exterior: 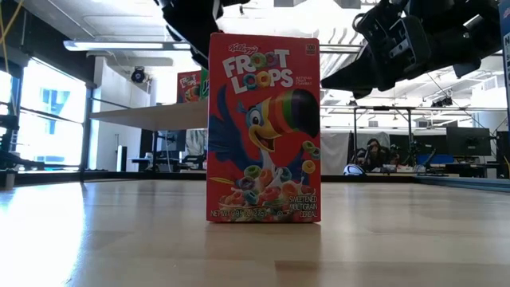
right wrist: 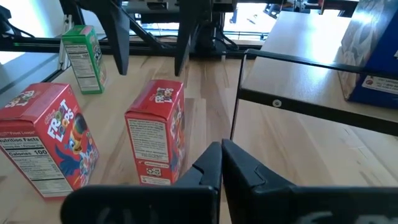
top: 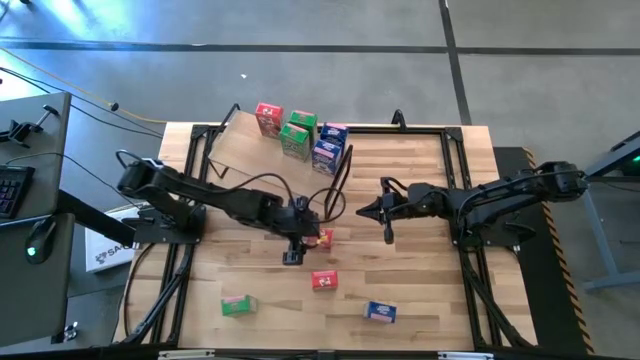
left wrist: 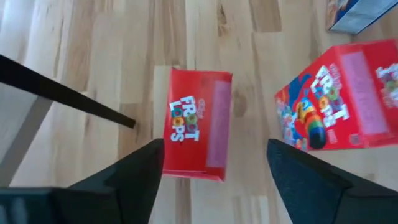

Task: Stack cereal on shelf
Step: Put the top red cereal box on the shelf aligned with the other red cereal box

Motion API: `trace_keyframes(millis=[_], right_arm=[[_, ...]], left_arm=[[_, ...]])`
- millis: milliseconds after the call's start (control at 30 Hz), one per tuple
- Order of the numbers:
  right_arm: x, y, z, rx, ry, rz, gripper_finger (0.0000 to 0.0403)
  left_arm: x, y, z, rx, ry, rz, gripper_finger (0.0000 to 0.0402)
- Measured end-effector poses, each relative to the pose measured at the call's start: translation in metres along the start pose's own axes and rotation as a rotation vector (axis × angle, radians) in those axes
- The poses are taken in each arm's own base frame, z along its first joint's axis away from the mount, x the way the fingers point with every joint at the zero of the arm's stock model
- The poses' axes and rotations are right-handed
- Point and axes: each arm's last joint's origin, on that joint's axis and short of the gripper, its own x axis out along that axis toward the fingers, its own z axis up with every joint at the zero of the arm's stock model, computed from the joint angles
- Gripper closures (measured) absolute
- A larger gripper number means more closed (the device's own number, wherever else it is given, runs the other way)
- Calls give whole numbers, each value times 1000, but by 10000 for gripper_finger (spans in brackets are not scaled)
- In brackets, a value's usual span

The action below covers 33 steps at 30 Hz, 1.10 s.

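The shelf [top: 245,150], a tilted plywood board on a thin black frame, stands at the table's far side with one red [top: 268,117], two green [top: 297,135] and two blue cereal boxes [top: 330,147] on it. A red box [left wrist: 196,124] stands upright on the table, also in the high view [top: 323,238]. My left gripper [left wrist: 214,174] hangs open above it, one finger on either side, touching nothing. A second red box [top: 324,281] stands nearer the front edge; it fills the low view [exterior: 263,127]. My right gripper [top: 386,222] is shut and empty, right of the first red box.
A green box [top: 238,305] and a blue box [top: 380,313] lie near the table's front edge. The shelf's black frame bars [right wrist: 298,106] run between my right gripper and the shelf board. Cables trail over the table by my left arm.
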Motion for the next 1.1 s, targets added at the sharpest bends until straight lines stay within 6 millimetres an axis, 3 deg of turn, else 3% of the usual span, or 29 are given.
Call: trace_keyframes(millis=[300, 533, 733, 1100], right_arm=[[0, 0, 0, 0, 0, -1, 403], [0, 0, 0, 0, 0, -1, 403], [0, 0, 0, 8, 2, -1, 403], [0, 0, -1, 8, 7, -1, 403]], left_arm=[[6, 12, 2, 8, 0, 50, 121], [30, 10, 1, 52, 32, 1, 121], [39, 11, -1, 59, 51, 24, 125], [40, 13, -2, 117, 60, 22, 207]])
